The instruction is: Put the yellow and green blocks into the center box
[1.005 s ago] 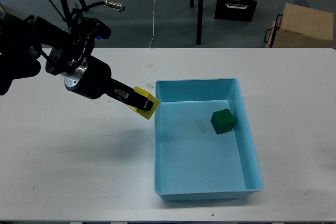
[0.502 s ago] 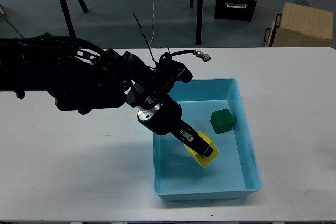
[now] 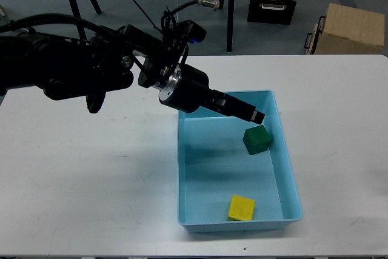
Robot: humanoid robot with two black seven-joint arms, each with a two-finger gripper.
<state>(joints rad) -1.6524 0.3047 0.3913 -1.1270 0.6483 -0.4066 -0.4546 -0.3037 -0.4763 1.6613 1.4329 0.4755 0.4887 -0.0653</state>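
The yellow block (image 3: pixel 241 207) lies on the floor of the light blue center box (image 3: pixel 290 168), near its front wall. The green block (image 3: pixel 257 139) sits in the box toward its back right. My left gripper (image 3: pixel 254 115) hangs over the back part of the box, just above and left of the green block. It holds nothing and its dark fingers are wide open. My right gripper is out of view.
The box stands on a white table (image 3: pixel 91 180). My left arm (image 3: pixel 91 74) stretches over the table's back left. Behind the table are tripod legs (image 3: pixel 229 10), a black case (image 3: pixel 271 9) and a wooden cabinet (image 3: pixel 351 28).
My left gripper has let go of the yellow block, which now lies in the box. The gripper has risen and swung back toward the box's rear, near the green block.
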